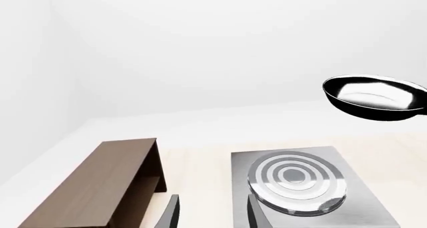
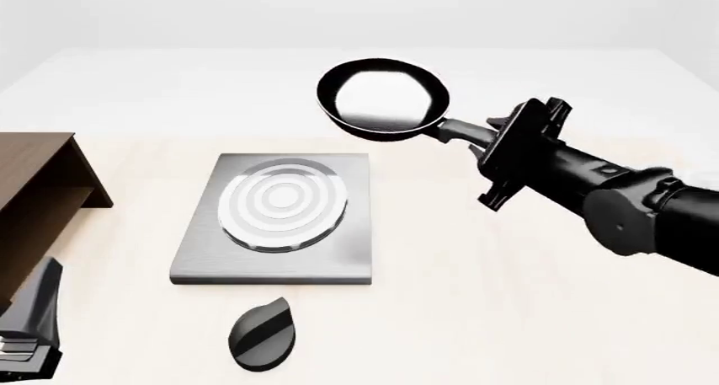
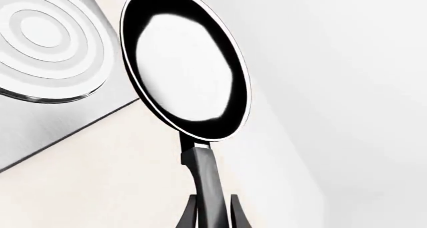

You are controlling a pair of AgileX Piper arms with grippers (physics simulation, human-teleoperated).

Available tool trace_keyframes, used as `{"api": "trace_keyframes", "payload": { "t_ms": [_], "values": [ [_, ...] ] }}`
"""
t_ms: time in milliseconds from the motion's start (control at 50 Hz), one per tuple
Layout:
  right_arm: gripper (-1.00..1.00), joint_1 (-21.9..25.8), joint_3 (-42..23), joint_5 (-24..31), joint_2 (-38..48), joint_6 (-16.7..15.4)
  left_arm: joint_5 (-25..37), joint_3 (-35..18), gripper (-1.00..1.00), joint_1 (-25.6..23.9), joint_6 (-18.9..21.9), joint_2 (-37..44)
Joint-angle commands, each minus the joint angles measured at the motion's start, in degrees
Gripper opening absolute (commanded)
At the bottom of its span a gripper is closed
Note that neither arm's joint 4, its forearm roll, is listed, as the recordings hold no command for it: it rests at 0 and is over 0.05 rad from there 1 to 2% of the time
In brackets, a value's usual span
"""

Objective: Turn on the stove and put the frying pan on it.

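Note:
The frying pan (image 2: pixel 382 97) is a glossy black pan with a shiny inside, held in the air beyond the far right corner of the stove (image 2: pixel 276 219). My right gripper (image 2: pixel 481 138) is shut on its thin black handle (image 3: pixel 208 185). The pan also shows in the right wrist view (image 3: pixel 183 63) and the left wrist view (image 1: pixel 377 97). The stove is a grey slab with silver burner rings (image 1: pixel 297 180). Its black oval knob (image 2: pixel 264 334) lies on the table in front of it. My left gripper (image 1: pixel 213 215) hangs open near the stove's front left, its fingers (image 1: pixel 170 213) apart.
A brown wooden shelf (image 2: pixel 34 204) stands at the left of the table, also in the left wrist view (image 1: pixel 100 185). The left gripper (image 2: pixel 29 330) sits at the lower left corner of the front view.

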Motion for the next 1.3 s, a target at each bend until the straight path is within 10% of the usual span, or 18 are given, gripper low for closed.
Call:
{"api": "trace_keyframes", "payload": {
  "t_ms": [20,480,1300],
  "values": [
    [-1.00,5.6,-7.5,-1.8,8.7,2.5,-0.4,0.6,1.00,0.3,-0.1,0.0],
    [-1.00,15.0,-6.8,-8.9,18.3,3.2,-0.7,1.4,1.00,0.5,-1.1,0.0],
    [-1.00,17.3,-2.2,-17.0,26.2,2.0,-0.6,1.0,1.00,0.6,-1.9,0.0]
  ]
}}
